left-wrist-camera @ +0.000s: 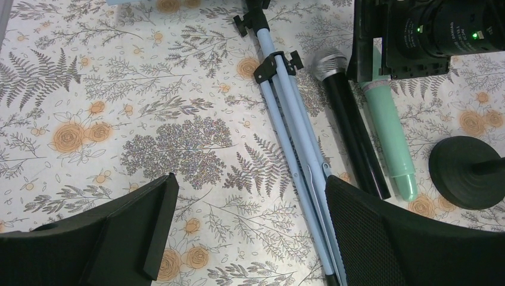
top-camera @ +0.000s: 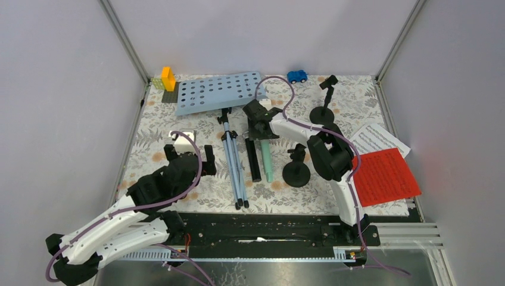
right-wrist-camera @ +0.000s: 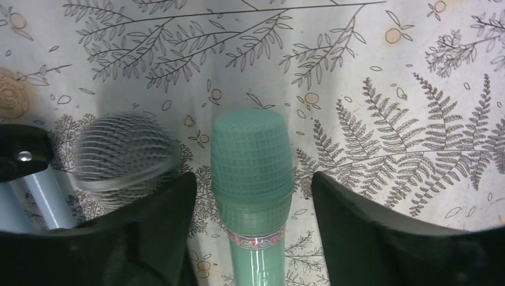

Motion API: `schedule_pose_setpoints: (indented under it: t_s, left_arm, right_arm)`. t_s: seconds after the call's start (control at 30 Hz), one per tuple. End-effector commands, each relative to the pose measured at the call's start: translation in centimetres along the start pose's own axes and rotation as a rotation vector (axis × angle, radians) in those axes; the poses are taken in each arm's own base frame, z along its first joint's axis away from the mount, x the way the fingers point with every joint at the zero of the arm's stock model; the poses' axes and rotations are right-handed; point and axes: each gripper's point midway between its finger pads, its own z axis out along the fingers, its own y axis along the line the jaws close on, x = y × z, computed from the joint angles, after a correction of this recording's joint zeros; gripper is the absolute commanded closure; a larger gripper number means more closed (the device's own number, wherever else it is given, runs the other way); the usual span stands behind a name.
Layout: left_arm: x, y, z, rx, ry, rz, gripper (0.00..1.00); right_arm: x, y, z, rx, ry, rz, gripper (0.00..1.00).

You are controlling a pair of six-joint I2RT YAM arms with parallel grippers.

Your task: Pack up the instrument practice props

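Note:
The mint-green microphone (top-camera: pixel 267 162) lies on the floral cloth beside the black microphone (top-camera: pixel 254 159). My right gripper (top-camera: pixel 260 132) stands open over their heads. In the right wrist view its jaws straddle the mint-green microphone (right-wrist-camera: pixel 253 161) with a gap on each side, and the black microphone's silver head (right-wrist-camera: pixel 122 152) is just left. The pale blue rack (top-camera: pixel 217 90) lies flat with its tripod legs (top-camera: pixel 233 164) folded. My left gripper (top-camera: pixel 189 156) is open over bare cloth, left of the legs (left-wrist-camera: pixel 292 137). Two black mic holders (top-camera: pixel 296 173) (top-camera: pixel 322 112) stand upright.
A red music sheet (top-camera: pixel 384 176) and a white one (top-camera: pixel 376 138) lie at the right edge. A blue toy car (top-camera: pixel 297 76) sits at the back. Yellow and orange bricks (top-camera: pixel 166 79) are at the back left. Grey walls enclose three sides.

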Motion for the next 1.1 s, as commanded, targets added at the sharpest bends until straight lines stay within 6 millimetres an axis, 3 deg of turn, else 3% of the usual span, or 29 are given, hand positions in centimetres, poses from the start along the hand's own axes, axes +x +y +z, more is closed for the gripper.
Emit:
schedule_pose_setpoints:
  t_s: [0.0,0.13,0.3,0.4,0.5,0.67,0.87,0.97,1.07]
  left_arm:
    - [-0.7,-0.4,-0.2,0.016,-0.009,0.003,0.01]
    - [-0.6,-0.5,0.0,0.015,-0.002,0.009,0.01]
    - [-0.5,-0.5,0.1,0.010,0.001,0.013,0.01]
    - [-0.6,-0.5,0.1,0.010,0.001,0.014,0.01]
    - [-1.0,-0.6,0.0,0.011,-0.009,-0.007,0.01]
    - [-2.5,-1.1,-0.8,0.054,-0.059,-0.116,0.01]
    - [-3.7,-0.6,-1.1,0.055,-0.138,-0.171,0.01]
    - [-3.3,-0.2,-0.8,0.031,-0.135,-0.153,0.01]
    - [-2.9,-0.4,-0.6,0.027,-0.114,-0.136,0.01]
  right_arm:
    - [-2.0,1.3,-1.2,-0.057,-0.035,0.026,0.17]
    - [-4.8,1.0,-4.8,-0.087,-0.111,0.036,0.09]
    - [-8.2,-0.1,-12.5,-0.170,-0.239,0.007,0.01]
    - [-8.7,-0.4,-17.6,-0.285,-0.302,-0.108,0.00]
    - [-8.5,-3.2,-22.5,-0.301,-0.395,-0.175,0.01]
    - [-4.5,-8.3,-27.7,-0.318,-0.483,-0.237,0.00]
    - [2.9,-9.8,-32.6,-0.584,-0.560,-0.306,0.00]
    - [3.4,-11.5,-33.5,-0.574,-0.610,-0.126,0.00]
    - [3.3,-12.4,-32.9,-0.558,-0.631,0.079,0.00]
